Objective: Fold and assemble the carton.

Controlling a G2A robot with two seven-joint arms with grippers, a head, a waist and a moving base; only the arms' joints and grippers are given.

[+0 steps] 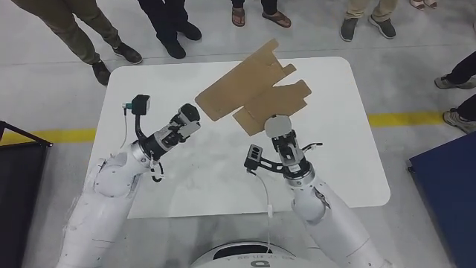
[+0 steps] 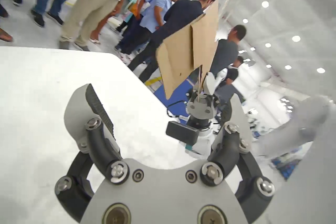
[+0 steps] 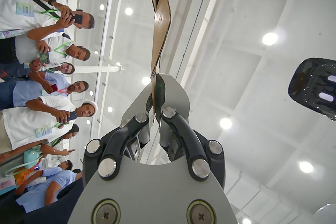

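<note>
One flat brown carton (image 1: 249,93) stands clamped in right claw (image 3: 157,93); left claw (image 2: 162,95) apart.

Bright, even indoor light. Round ceiling lamps (image 3: 269,38) flare into glare spots overhead. White table (image 2: 39,78) reflects strongly, nearly washed out. Shadows faint. Wrist views bow at edges.

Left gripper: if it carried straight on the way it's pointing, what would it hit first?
Most likely the carton, its nearest corner framed between the fingers of the open left gripper in its wrist view. The right gripper clamping it lies farther off; depth is uncertain.
</note>
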